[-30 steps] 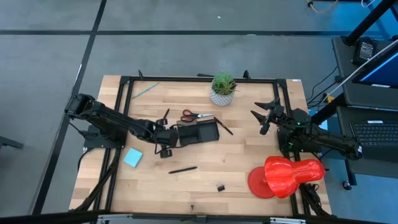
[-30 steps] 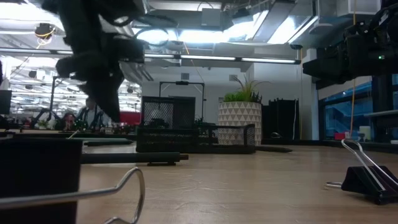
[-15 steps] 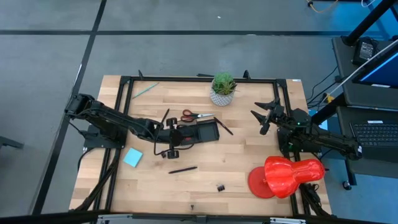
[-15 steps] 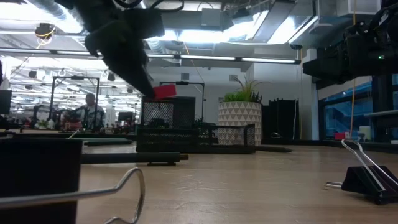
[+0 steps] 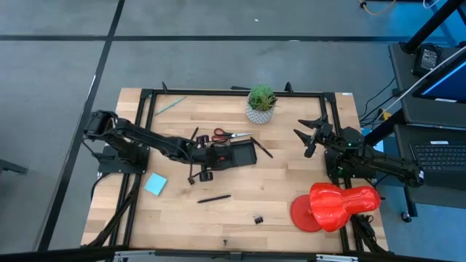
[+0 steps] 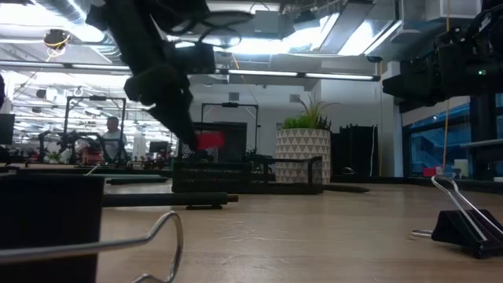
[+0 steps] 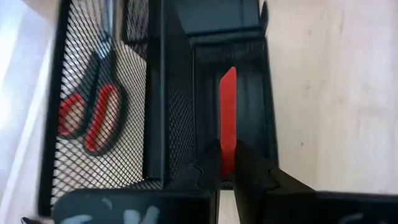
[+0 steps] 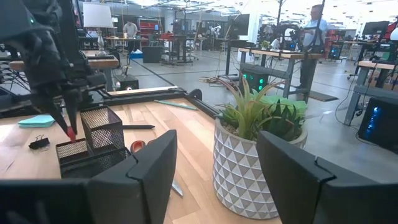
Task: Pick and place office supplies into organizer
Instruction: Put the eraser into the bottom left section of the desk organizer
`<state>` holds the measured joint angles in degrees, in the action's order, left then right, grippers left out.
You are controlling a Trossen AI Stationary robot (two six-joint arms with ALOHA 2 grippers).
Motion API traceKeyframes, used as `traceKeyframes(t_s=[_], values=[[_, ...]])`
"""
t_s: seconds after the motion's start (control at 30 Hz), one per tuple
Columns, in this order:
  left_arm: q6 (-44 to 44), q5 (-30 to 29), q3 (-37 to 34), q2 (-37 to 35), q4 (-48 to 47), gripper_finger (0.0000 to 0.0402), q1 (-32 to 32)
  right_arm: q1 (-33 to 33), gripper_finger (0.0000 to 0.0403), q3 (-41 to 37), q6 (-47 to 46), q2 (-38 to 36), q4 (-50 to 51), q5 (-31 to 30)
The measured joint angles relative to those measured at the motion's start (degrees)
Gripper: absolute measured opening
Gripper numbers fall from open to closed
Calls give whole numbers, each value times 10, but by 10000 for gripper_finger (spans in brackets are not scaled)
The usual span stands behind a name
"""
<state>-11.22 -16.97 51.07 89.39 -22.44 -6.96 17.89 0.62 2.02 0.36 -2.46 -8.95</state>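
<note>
The black mesh organizer stands mid-table. My left gripper hangs over its left end, shut on a small flat red item that sits above a narrow compartment. The red item also shows in the low view, just above the organizer's rim. Red-handled scissors lie on the table behind the organizer and show through the mesh. A dark pen, a blue notepad, a black clip and a green pencil lie loose. My right gripper waits open at the right. My left gripper pinches the red item's near end between its two fingers. The fingers come slanting down from the table's left. The item sticks out past the fingertips edge-on, lifted clear, over the organizer's narrow compartment.
A potted plant stands at the far middle. A large red plastic object sits near the right front. Another pen lies by the organizer's right end. Binder clips lie close to the low camera. A black frame edges the table.
My left gripper has moved toward the table's right, over the organizer's left end, and has tipped. It stays shut on the red item, which has moved sideways and sits just above the organizer's rim.
</note>
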Motion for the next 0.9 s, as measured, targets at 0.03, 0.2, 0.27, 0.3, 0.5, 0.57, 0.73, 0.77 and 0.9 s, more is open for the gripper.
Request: traceKeyframes(t_s=[0.03, 0.2, 0.27, 0.3, 0.5, 0.57, 0.73, 0.77, 0.9], values=[[0, 0, 0, 4, 0, 17, 1, 0, 224, 0, 0, 0, 0, 0], [0, -5, 0, 15, -12, 17, 8, 0, 224, 0, 0, 0, 0, 0], [0, -19, 0, 15, -26, 17, 11, 0, 224, 0, 0, 0, 0, 0], [0, -27, 0, 15, -29, 17, 12, 0, 224, 0, 0, 0, 0, 0], [10, -50, 0, 15, -28, 17, 16, 0, 224, 0, 2, 0, 0, 0], [14, -37, 0, 15, -23, 17, 16, 0, 224, 0, 2, 0, 0, 0], [24, -16, 0, 15, -7, 17, 16, 0, 224, 0, 2, 0, 0, 0], [25, -13, 0, 15, -3, 17, 16, 0, 224, 0, 2, 0, 0, 0], [26, -13, 0, 15, 4, 17, 16, 0, 224, 0, 2, 0, 0, 0]])
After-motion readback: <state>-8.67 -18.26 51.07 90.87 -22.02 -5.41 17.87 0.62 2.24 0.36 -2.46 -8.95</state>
